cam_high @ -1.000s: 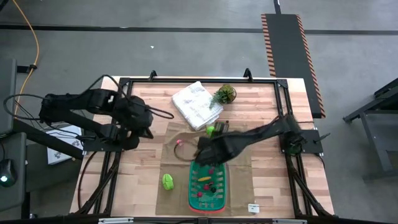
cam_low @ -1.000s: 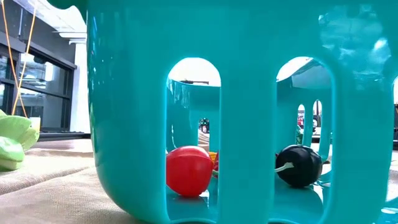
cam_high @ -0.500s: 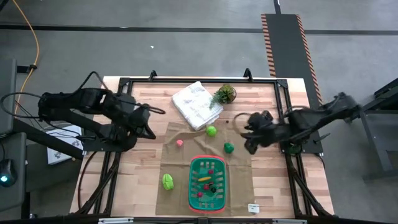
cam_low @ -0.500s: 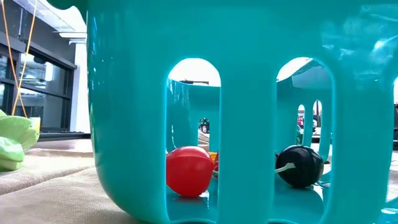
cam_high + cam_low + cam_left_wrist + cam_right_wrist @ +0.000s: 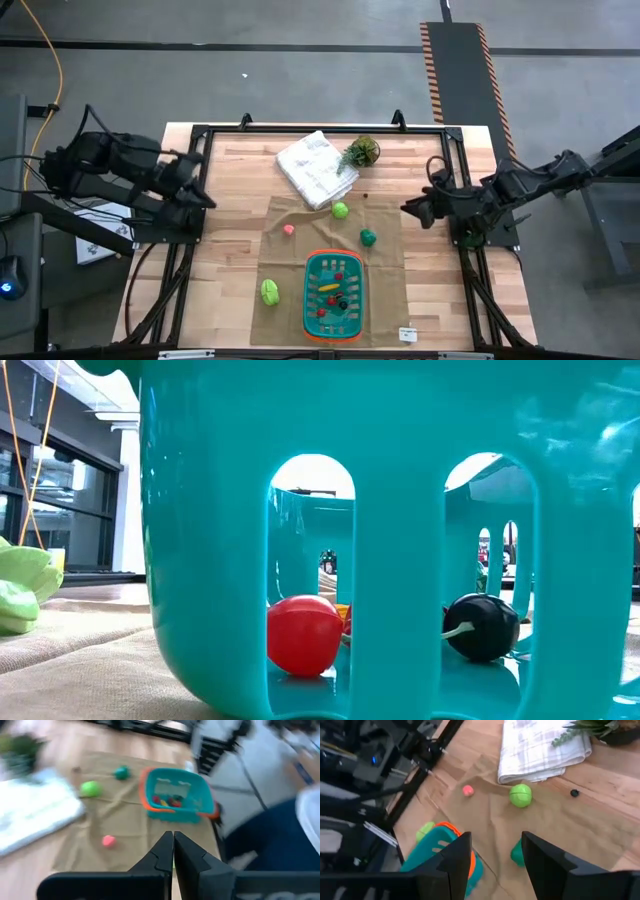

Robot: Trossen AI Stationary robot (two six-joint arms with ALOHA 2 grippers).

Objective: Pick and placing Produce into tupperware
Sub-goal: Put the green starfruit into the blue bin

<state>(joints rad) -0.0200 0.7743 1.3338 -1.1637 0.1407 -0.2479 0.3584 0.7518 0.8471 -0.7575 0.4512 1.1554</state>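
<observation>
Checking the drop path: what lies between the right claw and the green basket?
In the high view, the small dark green piece lies on the brown cloth between the right claw and the basket; nothing else.

A pale wooden bench (image 5: 240, 215) framed in black carries a tan mat (image 5: 300, 260) across its middle. Directly on the wood lie a folded white cloth (image 5: 315, 168), a leafy potted plant (image 5: 360, 152) just beside it, and a small white tag (image 5: 408, 334) near one corner. A tiny dark object (image 5: 574, 793), perhaps a cap, rests on the wood near the cloth.
</observation>
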